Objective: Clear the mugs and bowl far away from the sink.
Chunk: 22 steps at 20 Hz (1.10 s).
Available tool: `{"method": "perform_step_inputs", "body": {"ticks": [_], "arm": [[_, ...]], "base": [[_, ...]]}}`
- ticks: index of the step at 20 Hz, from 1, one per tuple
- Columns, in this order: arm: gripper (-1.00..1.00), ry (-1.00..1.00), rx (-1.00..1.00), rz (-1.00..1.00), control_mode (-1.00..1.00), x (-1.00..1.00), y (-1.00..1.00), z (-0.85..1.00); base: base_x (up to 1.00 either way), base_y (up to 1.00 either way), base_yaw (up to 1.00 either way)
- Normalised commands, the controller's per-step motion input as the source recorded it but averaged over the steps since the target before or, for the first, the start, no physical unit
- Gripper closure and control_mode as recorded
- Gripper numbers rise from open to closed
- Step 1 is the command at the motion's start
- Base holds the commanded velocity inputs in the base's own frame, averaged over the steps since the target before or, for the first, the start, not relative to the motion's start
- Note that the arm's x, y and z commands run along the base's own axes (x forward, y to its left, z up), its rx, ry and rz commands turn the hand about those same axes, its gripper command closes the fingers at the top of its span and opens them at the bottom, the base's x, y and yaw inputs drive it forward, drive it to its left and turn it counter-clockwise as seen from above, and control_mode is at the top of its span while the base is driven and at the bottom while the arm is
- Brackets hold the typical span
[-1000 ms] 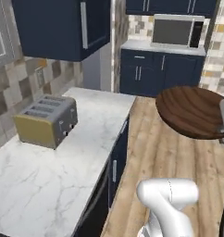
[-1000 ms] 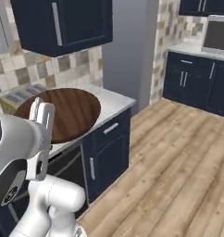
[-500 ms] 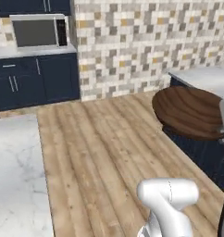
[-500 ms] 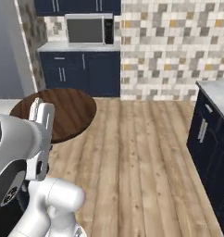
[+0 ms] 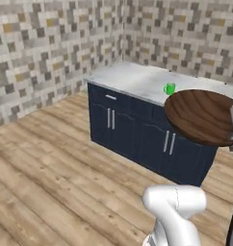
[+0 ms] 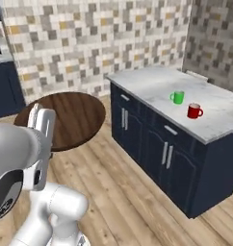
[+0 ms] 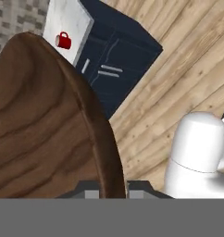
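Nearest to us, the gripper (image 7: 107,187) is clamped on the rim of the bowl (image 7: 44,129): in the hand view its two dark fingertips (image 7: 88,190) sit on either side of the brown wood-grain edge, with the rim pinched between them. The bowl is carried in the air, clear of any surface. In the right base view the bowl (image 6: 70,119) hangs above the wooden floor (image 6: 137,192), on the near side of the dark blue cabinet (image 6: 161,153) and apart from it. In the left base view the bowl (image 5: 202,115) overlaps the near edge of that cabinet's marble countertop (image 5: 137,79).

Farther off, we see both mugs standing upright on the countertop (image 6: 210,103). The green mug (image 6: 176,97) stands toward the middle of the top; the red mug (image 6: 194,111) stands just beside it, nearer the cabinet's front edge. The two mugs do not touch. In the left base view the green mug (image 5: 170,89) shows just beyond the bowl's far rim.

Behind the cabinet rises a tiled wall (image 6: 99,38).
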Motion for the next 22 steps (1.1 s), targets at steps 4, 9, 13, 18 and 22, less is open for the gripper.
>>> {"method": "perform_step_inputs", "body": {"ticks": [4, 9, 13, 18, 22], "arm": [[1.0, 0.0, 0.0, 0.0, 1.0, 0.0, 0.0, 0.0], [1.0, 0.0, 0.0, 0.0, 1.0, 0.0, 0.0, 0.0], [1.0, 0.0, 0.0, 0.0, 1.0, 0.0, 0.0, 0.0], [1.0, 0.0, 0.0, 0.0, 1.0, 0.0, 0.0, 0.0], [1.0, 0.0, 0.0, 0.0, 1.0, 0.0, 0.0, 0.0]], "base": [[1.0, 1.0, -0.54], [1.0, 1.0, -0.52], [1.0, 1.0, -0.5], [1.0, 1.0, -0.47], [1.0, 1.0, -0.44]]}}
